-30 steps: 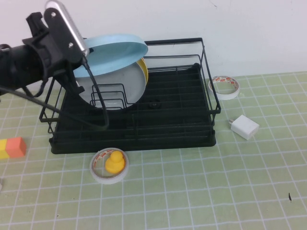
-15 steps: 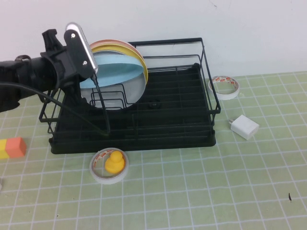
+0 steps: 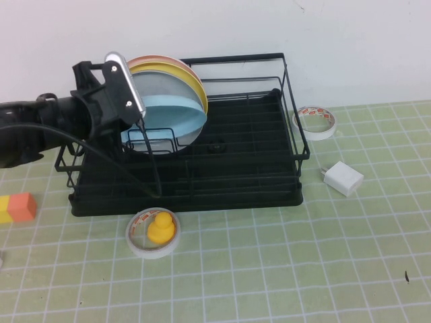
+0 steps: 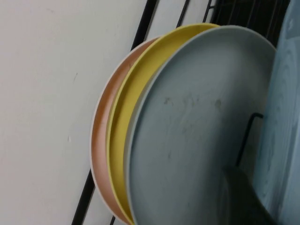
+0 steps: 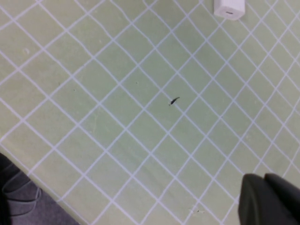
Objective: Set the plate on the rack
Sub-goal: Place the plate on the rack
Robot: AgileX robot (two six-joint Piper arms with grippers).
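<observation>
Four plates: blue plate (image 3: 176,118) in rack (image 3: 256,182).

Left end effector (image 3: 138,121) at rack's left end; right end effector (image 5: 269,199) above mat.

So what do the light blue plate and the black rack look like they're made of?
Light blue plate, at the left gripper: probably matte plastic or melamine; flat, even colour, no glossy glare. Rack: thin black rods, likely coated metal wire, over a slightly shiny, probably plastic tray. Right gripper hangs over the bare mat.
</observation>
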